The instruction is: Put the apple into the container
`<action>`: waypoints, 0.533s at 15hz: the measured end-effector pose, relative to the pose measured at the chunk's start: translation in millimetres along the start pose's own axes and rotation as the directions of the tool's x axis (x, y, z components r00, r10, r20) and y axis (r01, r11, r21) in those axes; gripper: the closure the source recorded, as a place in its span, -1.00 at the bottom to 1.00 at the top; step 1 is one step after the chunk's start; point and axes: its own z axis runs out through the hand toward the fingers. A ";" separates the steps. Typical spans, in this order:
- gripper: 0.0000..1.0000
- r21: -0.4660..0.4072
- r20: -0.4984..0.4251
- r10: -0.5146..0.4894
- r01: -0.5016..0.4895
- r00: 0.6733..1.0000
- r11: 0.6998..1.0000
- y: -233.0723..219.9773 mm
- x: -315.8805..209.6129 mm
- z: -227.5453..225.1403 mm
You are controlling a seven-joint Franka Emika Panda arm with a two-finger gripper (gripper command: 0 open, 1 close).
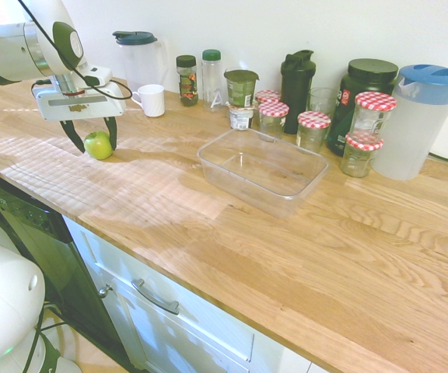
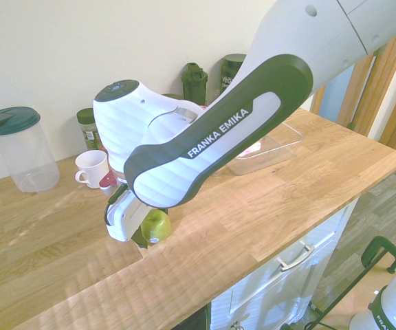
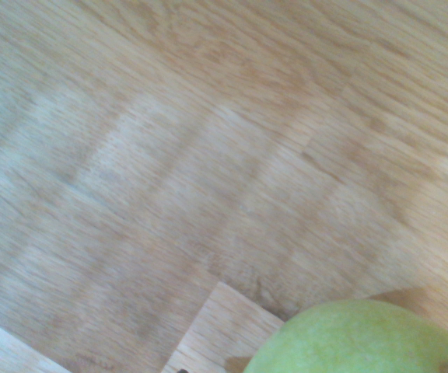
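The green apple (image 1: 97, 144) rests on the wooden countertop (image 1: 208, 225) at the left, also seen as the apple (image 2: 156, 225) and, close up, the apple (image 3: 362, 339). My gripper (image 1: 94, 138) is lowered around it, open, with one dark finger (image 1: 74, 135) on each side of the fruit; I cannot tell whether they touch it. The clear plastic container (image 1: 262, 169) stands empty to the right, about mid-counter; in the second exterior view the container (image 2: 270, 146) is mostly hidden behind the arm.
Along the back wall stand a white mug (image 1: 151, 99), a clear pitcher with a dark lid (image 1: 138, 56), spice bottles (image 1: 187, 79), red-checked jars (image 1: 313, 129), dark shakers (image 1: 297, 79) and a blue-lidded pitcher (image 1: 420, 120). The counter's front edge (image 1: 169, 268) drops to drawers.
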 end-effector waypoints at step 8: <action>1.00 0.071 0.057 0.103 -0.107 0.993 0.992 19.7 28.5 -24.8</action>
